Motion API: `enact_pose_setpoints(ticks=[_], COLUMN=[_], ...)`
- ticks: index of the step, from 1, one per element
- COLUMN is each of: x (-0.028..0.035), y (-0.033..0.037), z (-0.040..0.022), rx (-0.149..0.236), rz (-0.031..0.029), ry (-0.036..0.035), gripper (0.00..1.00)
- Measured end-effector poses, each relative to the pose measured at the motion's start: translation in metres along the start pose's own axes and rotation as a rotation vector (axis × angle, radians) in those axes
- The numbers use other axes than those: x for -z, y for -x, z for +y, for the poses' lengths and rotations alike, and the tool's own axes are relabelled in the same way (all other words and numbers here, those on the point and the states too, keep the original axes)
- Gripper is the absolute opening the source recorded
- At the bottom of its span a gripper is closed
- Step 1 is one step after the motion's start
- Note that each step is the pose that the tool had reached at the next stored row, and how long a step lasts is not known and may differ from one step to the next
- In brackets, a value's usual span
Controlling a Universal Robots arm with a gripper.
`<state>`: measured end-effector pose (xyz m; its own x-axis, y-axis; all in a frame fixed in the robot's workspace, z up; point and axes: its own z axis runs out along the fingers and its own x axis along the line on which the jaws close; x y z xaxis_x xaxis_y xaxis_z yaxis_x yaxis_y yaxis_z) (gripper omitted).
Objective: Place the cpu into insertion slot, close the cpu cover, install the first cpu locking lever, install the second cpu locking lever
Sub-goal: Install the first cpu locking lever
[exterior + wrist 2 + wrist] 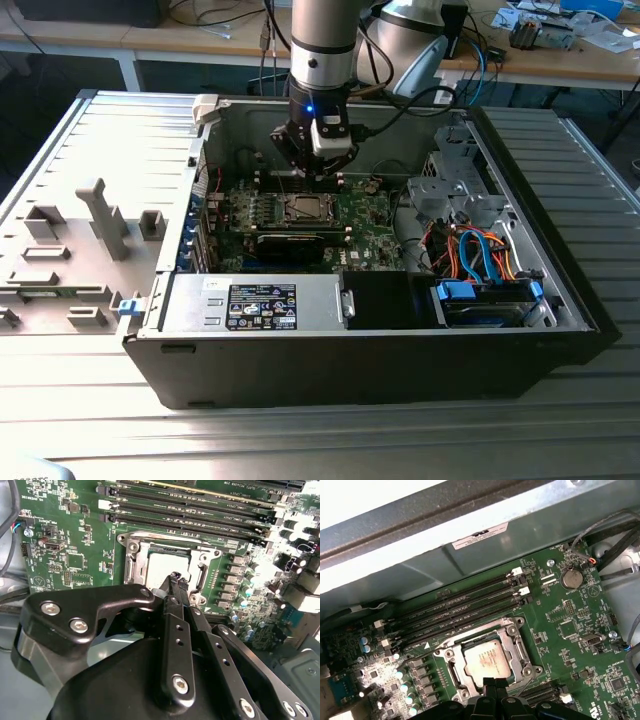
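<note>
End effector (175,577) fingers pinched together, empty, hovering over cpu (487,661) seated in slot (517,630), cover (136,560) closed around it, green motherboard (365,215)

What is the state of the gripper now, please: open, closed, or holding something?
Gripper: closed, fingertips together just above the cpu seated in the insertion slot; holding nothing.

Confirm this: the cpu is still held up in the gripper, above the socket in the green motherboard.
Not right. The cpu already lies in the insertion slot on the green motherboard, as both wrist views show. The gripper is above it, fingertips together, holding nothing.
</note>
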<state>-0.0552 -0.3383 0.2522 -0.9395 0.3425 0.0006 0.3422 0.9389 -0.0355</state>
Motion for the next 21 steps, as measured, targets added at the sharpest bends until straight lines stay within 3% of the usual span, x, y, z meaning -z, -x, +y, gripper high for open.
enact_pose_setpoints(ticks=[21], x=[0.0000], y=[0.0000], z=[-0.0001], rx=[0.066], rz=[-0.0021], ry=[0.0005], gripper=[0.11])
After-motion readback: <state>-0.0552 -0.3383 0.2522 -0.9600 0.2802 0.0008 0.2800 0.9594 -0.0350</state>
